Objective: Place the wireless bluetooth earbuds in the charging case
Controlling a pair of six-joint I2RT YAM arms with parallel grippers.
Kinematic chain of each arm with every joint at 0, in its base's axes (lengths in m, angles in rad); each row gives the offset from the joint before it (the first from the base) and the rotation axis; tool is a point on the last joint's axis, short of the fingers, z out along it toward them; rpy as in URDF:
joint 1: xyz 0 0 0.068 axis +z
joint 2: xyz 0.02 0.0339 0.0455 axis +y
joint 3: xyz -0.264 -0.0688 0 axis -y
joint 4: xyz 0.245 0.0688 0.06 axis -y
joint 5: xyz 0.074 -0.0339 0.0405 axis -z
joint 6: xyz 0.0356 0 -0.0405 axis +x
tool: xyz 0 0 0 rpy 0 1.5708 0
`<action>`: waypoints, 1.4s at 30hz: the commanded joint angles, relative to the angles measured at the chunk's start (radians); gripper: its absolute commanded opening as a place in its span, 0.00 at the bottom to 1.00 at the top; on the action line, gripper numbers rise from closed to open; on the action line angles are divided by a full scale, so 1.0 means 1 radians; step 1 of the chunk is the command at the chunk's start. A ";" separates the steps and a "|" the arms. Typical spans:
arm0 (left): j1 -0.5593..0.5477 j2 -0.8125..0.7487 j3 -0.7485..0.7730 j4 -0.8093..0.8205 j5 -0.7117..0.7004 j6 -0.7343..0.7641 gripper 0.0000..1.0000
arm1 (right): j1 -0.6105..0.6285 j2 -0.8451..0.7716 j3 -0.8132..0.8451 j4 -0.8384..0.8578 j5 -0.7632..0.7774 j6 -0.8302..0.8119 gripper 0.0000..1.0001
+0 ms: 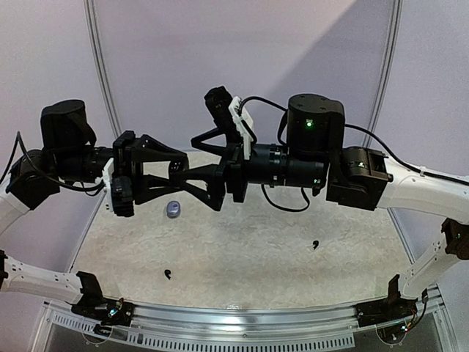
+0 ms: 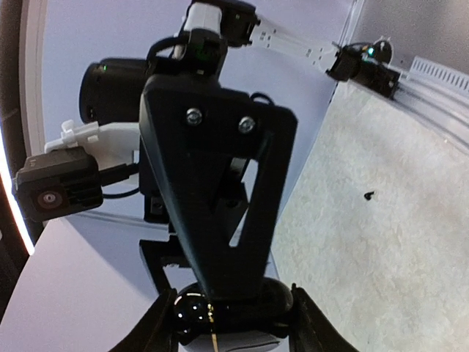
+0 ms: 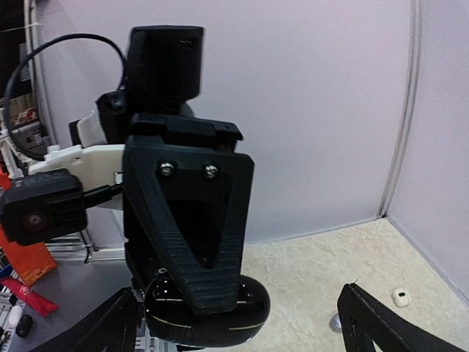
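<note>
Case (image 2: 192, 314) clamped in left tool (image 2: 231, 328); right tool (image 3: 242, 324) gapes.

My left gripper's (image 2: 232, 297) fingers flank the glossy black rounded charging case (image 2: 189, 312), above the pale speckled table (image 1: 242, 257) bearing a tiny black stemmed earbud (image 1: 168, 275).

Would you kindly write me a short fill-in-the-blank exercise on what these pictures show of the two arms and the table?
1. The left end effector grips a charging case whose colour is ___.
2. The right end effector has its jaws wide ___.
3. In the top view, ___ black earbuds lie on the table.
4. In the right wrist view, a ___ rounded object lies on the table at far right.
Missing words: black; open; two; white.
</note>
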 commanded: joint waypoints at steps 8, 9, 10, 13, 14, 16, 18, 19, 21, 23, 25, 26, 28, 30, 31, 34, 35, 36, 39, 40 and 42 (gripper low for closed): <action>-0.148 0.058 -0.017 0.040 -0.648 -0.069 0.00 | 0.012 -0.037 -0.075 0.015 0.385 0.160 0.87; -0.154 0.060 -0.019 0.041 -0.662 -0.078 0.00 | 0.012 -0.030 -0.067 0.015 0.381 0.171 0.85; -0.154 0.062 -0.019 0.044 -0.679 -0.086 0.00 | 0.016 -0.014 -0.055 0.012 0.383 0.178 0.84; -0.156 0.065 -0.023 0.049 -0.706 -0.100 0.00 | 0.027 0.025 -0.026 0.000 0.408 0.193 0.81; -0.156 0.065 -0.025 0.052 -0.709 -0.101 0.00 | 0.030 0.035 -0.019 0.006 0.410 0.196 0.79; -0.157 0.064 -0.031 0.057 -0.710 -0.105 0.00 | 0.034 0.070 0.004 0.003 0.421 0.203 0.76; -0.156 0.064 -0.034 0.068 -0.710 -0.114 0.00 | 0.033 0.100 0.030 -0.005 0.435 0.211 0.73; -0.156 0.065 -0.035 0.071 -0.711 -0.119 0.00 | 0.035 0.112 0.037 0.002 0.438 0.214 0.71; -0.156 0.062 -0.038 0.073 -0.711 -0.122 0.00 | 0.037 0.132 0.040 0.041 0.443 0.222 0.67; -0.156 0.057 -0.043 0.073 -0.707 -0.121 0.00 | 0.038 0.145 0.042 0.086 0.460 0.226 0.61; -0.156 0.055 -0.044 0.069 -0.706 -0.126 0.00 | 0.040 0.155 0.045 0.115 0.483 0.222 0.55; -0.156 0.055 -0.045 0.069 -0.708 -0.126 0.00 | 0.040 0.158 0.046 0.125 0.493 0.220 0.51; -0.156 0.052 -0.047 0.068 -0.709 -0.126 0.00 | 0.041 0.166 0.047 0.135 0.510 0.218 0.44; -0.156 0.051 -0.048 0.070 -0.710 -0.126 0.00 | 0.041 0.173 0.052 0.128 0.525 0.218 0.37; -0.156 0.051 -0.048 0.072 -0.712 -0.125 0.00 | 0.041 0.175 0.054 0.118 0.529 0.220 0.34; -0.156 0.048 -0.054 0.087 -0.722 -0.122 0.00 | 0.041 0.180 0.057 0.084 0.545 0.226 0.25; -0.156 0.048 -0.054 0.089 -0.722 -0.123 0.00 | 0.040 0.180 0.057 0.077 0.553 0.228 0.20; -0.156 0.047 -0.056 0.091 -0.723 -0.124 0.00 | 0.041 0.178 0.057 0.068 0.560 0.231 0.17; -0.156 0.044 -0.062 0.102 -0.724 -0.129 0.00 | 0.041 0.174 0.055 0.047 0.577 0.236 0.03; -0.156 0.042 -0.065 0.106 -0.726 -0.130 0.00 | 0.040 0.170 0.053 0.043 0.581 0.238 0.00; -0.157 0.039 -0.073 0.116 -0.727 -0.137 0.13 | 0.040 0.164 0.050 0.035 0.575 0.235 0.00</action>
